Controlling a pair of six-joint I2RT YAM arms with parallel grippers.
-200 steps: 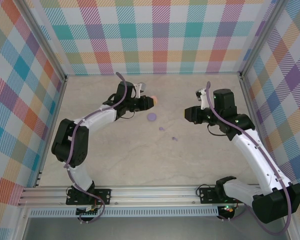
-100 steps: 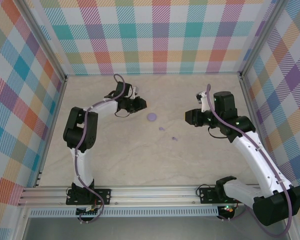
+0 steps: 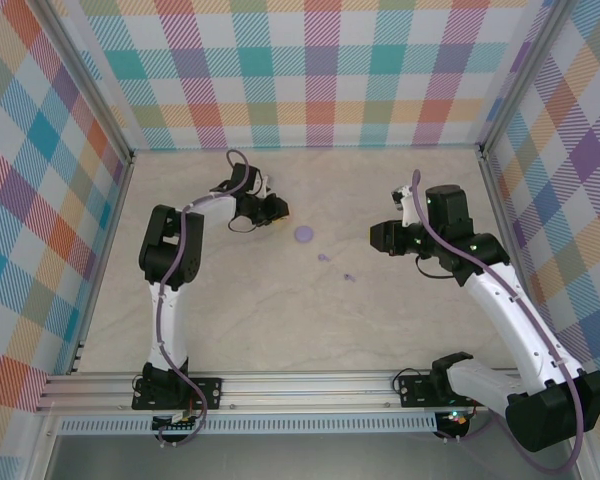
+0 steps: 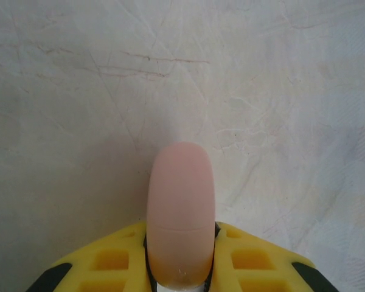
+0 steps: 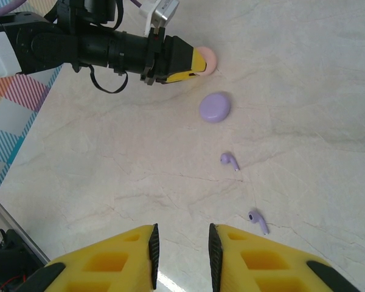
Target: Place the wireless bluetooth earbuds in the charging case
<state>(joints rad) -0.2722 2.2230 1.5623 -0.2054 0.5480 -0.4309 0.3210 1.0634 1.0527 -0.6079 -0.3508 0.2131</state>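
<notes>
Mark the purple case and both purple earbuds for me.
Purple case (image 5: 215,107), right wrist view, centre of top.
Upper purple earbud (image 5: 229,160), right wrist view, its body.
Lower purple earbud (image 5: 257,219), right wrist view, its body.

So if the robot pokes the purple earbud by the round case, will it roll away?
Probably it'd skid or spin: the earbud looks tiny and smooth on a flat table. Its stem should stop it rolling far. It's likely very light.

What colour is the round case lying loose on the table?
The round case is lilac purple; the right wrist view shows it best.
</notes>
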